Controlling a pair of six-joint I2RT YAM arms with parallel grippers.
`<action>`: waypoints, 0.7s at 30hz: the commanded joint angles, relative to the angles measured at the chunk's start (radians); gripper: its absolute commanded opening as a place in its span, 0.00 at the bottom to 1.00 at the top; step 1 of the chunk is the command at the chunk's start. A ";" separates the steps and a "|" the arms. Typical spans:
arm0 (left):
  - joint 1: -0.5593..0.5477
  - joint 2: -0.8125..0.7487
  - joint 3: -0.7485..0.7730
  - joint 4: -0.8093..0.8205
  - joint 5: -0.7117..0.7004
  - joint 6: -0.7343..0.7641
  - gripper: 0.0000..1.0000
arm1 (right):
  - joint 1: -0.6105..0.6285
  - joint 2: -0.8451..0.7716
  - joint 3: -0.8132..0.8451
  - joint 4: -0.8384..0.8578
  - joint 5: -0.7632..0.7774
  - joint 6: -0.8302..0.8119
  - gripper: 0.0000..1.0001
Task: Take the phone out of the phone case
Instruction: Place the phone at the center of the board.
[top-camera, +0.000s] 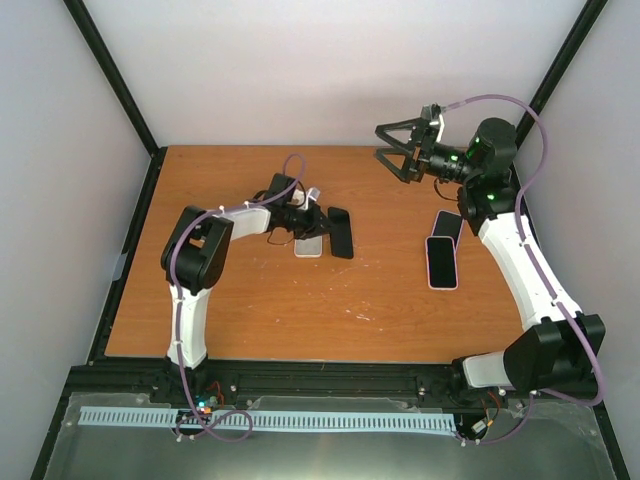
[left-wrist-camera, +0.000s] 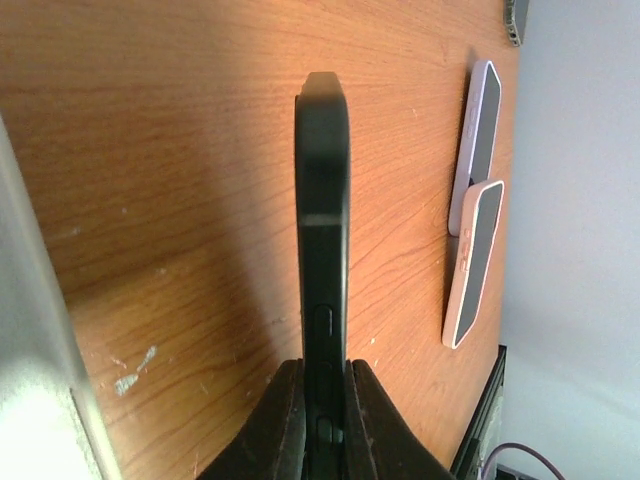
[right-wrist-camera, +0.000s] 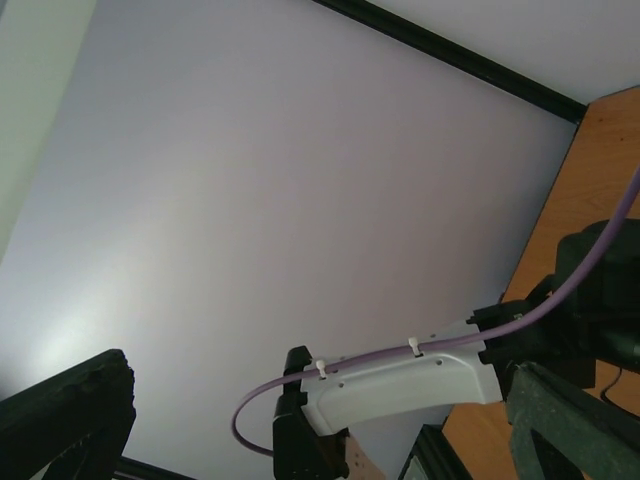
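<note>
My left gripper (top-camera: 316, 222) is shut on the black phone case (top-camera: 340, 232) at the middle of the table. In the left wrist view the case (left-wrist-camera: 322, 200) stands edge-on over the wood, side buttons showing. Both fingers of my left gripper (left-wrist-camera: 325, 368) press its two flat faces. I cannot tell the phone apart from the case. My right gripper (top-camera: 381, 141) hangs open high above the back right of the table, away from the case. In its own view my right gripper (right-wrist-camera: 320, 440) holds nothing, and only the wall, part of the table and the left arm lie beyond it.
A light grey flat slab (top-camera: 308, 246) lies on the table right under my left gripper. Two phones in pale pink cases (top-camera: 441, 262) (top-camera: 447, 225) lie at the right, beside the right arm, and also show in the left wrist view (left-wrist-camera: 472, 265) (left-wrist-camera: 484, 140). Walls close the table's sides.
</note>
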 joint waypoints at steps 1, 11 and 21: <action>-0.004 0.043 0.081 -0.037 0.006 0.038 0.02 | -0.007 -0.030 0.028 -0.073 0.006 -0.089 1.00; -0.003 0.095 0.145 -0.095 0.023 0.045 0.20 | -0.007 -0.043 0.016 -0.145 0.016 -0.162 1.00; 0.006 0.050 0.134 -0.119 -0.078 0.058 0.50 | -0.007 -0.056 0.053 -0.381 0.099 -0.425 1.00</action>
